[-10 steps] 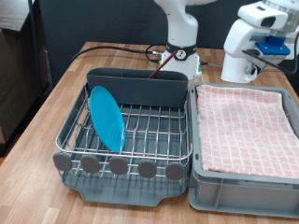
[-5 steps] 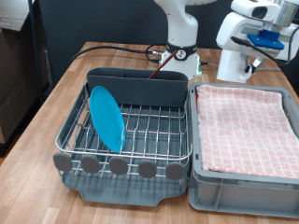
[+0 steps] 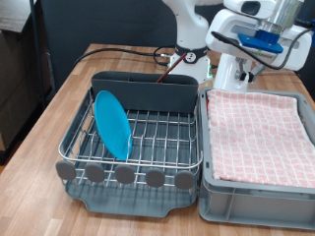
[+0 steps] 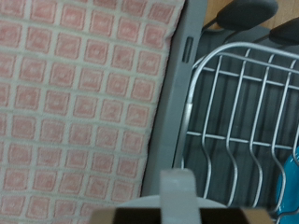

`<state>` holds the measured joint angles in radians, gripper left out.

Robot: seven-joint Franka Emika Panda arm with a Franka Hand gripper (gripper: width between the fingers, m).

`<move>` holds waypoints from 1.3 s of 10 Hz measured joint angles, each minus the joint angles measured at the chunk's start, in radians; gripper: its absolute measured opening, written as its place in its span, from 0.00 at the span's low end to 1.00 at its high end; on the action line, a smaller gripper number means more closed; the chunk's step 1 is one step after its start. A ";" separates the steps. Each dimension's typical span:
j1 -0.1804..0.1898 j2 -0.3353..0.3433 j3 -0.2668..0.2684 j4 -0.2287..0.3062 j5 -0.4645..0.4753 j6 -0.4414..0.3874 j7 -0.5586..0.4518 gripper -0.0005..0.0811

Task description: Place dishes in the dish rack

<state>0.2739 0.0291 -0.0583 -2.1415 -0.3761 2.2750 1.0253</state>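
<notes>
The light-blue plate [image 3: 112,124] stands on edge in the wire dish rack [image 3: 148,147], on the exterior view's left side. My gripper [image 3: 237,79] hangs above the seam between the rack and the crate, at the exterior view's upper right. It is shut on a white thing that looks like the mug [image 3: 227,69]. In the wrist view a blurred pale block, seemingly the mug [image 4: 177,192], sits centred over the crate's edge, with the rack wires [image 4: 234,112] beside it. The wooden spoon seems to stand in the rack's back compartment.
A grey crate [image 3: 258,202] lined with red-and-white checked cloth [image 3: 258,130] stands at the rack's right in the exterior view. Grey knobs [image 3: 125,175] line the rack's near edge. The rack's tall grey back compartment [image 3: 145,91] is behind. The robot base [image 3: 189,54] stands at the back.
My gripper has moved to the exterior view's left, from over the crate's far corner towards the rack, with the white thing in it. The plate has not moved.
</notes>
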 joint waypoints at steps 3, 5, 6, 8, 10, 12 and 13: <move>-0.015 0.083 -0.023 0.109 0.004 0.021 -0.099 0.10; -0.014 0.084 -0.024 0.108 0.004 0.020 -0.085 0.10; -0.015 0.091 -0.030 0.110 0.004 0.040 -0.086 0.10; -0.021 0.132 -0.047 0.143 0.004 0.078 -0.090 0.10; -0.024 0.179 -0.060 0.205 0.004 0.076 -0.099 0.10; -0.028 0.219 -0.067 0.268 0.009 0.053 -0.115 0.10; -0.032 0.236 -0.069 0.297 0.020 0.040 -0.128 0.10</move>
<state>0.2421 0.2648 -0.1268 -1.8449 -0.3563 2.3153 0.8974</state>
